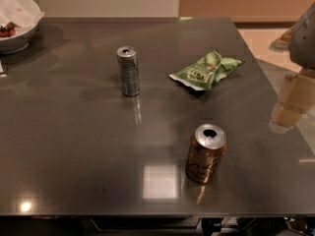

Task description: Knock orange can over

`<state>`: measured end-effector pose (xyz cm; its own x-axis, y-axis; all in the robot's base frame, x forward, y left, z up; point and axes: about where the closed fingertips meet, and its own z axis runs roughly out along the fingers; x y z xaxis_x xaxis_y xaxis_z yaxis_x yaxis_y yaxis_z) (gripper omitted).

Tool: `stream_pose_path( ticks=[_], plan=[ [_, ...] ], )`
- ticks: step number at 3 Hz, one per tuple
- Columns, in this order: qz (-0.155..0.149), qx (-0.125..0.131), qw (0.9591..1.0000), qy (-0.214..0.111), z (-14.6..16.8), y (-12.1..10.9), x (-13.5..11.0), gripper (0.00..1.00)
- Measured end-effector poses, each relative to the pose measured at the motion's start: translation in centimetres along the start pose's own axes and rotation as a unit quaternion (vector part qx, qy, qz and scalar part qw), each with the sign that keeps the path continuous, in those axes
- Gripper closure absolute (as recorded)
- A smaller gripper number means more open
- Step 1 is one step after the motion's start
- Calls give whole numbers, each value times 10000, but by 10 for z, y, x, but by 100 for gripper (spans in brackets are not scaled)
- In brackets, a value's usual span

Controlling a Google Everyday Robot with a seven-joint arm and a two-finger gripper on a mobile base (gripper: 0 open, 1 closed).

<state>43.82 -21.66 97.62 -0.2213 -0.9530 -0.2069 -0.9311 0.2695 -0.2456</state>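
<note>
at the far left edge of the dark, glossy counter (74, 146) sits a white bowl (15, 39) with something red inside. toward the middle back, a slim silver-blue can (129, 73) stands upright. to its right lies a crumpled green snack bag (204, 70). nearer the front and right of centre, well apart from both, the orange can (206, 154) stands upright. it is bronze-orange with dark cursive lettering and an opened silver top. at the far right edge, well apart from the orange can, a pale grey shape looks to be the gripper (306, 33), mostly cut off; whether it is spread or closed cannot be told. the orange can is probably light, perhaps empty, stiff but thin-walled and smooth. a sideways push high on its wall, near the rim, should tip it; once down it may roll.
</note>
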Motion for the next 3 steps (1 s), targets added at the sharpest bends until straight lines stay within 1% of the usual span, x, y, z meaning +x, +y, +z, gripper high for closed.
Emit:
stream_pose_path(
  ticks=[1, 2, 3],
  plan=[
    [-3, 10, 10000, -9, 0, 0, 0, 0],
    [-188, -131, 9992, -342, 3, 8, -10, 0],
    [-499, -379, 9942, -876, 9, 26, -24, 0]
  ],
)
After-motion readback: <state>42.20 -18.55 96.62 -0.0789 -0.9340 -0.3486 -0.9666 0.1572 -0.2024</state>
